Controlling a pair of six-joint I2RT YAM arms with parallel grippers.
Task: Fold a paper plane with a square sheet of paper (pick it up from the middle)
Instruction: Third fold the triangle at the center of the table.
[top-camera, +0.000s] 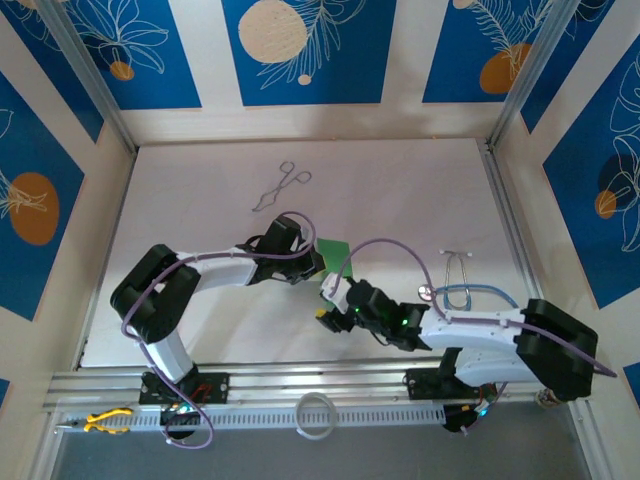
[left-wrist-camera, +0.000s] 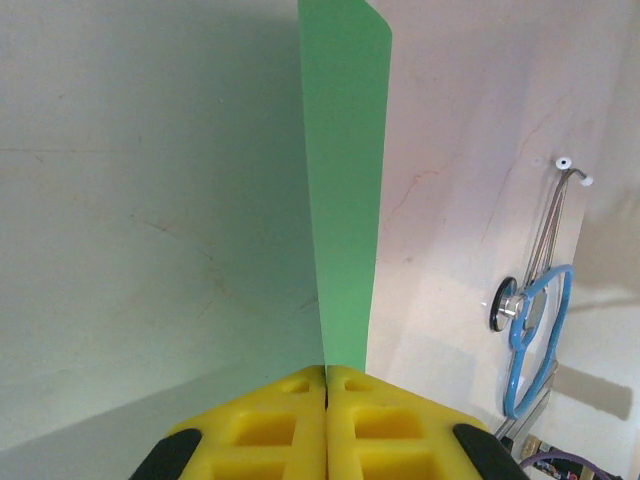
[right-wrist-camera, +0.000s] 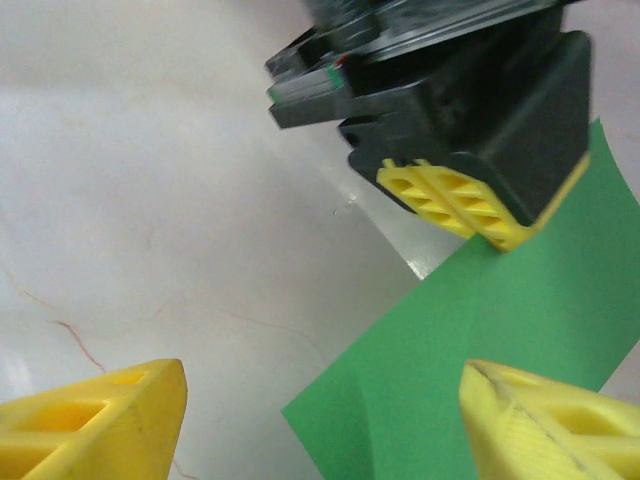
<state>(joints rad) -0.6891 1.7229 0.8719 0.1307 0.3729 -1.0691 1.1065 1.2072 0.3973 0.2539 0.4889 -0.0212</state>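
White tabletop (top-camera: 200, 200), blue patterned walls. Left gripper (left-wrist-camera: 326, 375) is clenched on one edge of the paper (left-wrist-camera: 345, 180), holding it edge-on near the table's middle. Right gripper (right-wrist-camera: 322, 415) is released, jaws wide, with the paper just ahead. Paper judged light, floppy and easily creased; best pinched near an edge. Any folds cannot be made out.

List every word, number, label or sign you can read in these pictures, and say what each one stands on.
None can be read. The paper, stethoscope and forceps bear no visible writing. The wall panels carry only leaf and circle patterns, no text.
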